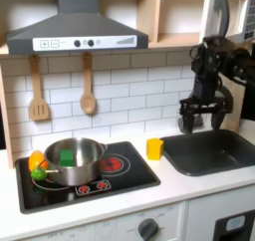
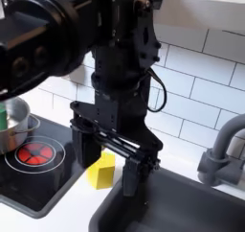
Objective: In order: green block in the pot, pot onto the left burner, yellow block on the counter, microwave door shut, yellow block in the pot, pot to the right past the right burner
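We are looking at a toy kitchen. We see a range hood (image 1: 75, 31), white tiled wall (image 1: 129, 86), hanging wooden utensils (image 1: 88, 86) and a two-burner stove (image 1: 110, 170).

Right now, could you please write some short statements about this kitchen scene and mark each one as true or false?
1. The green block lies inside the pot. True.
2. The yellow block is in the sink. False: it stands on the counter, between the stove and the sink.
3. The gripper holds the yellow block. False: it hangs open above the sink with nothing in it.
4. The pot sits on the burner at the first exterior view's left. True.
5. Two wooden utensils hang on the tiled wall. True.
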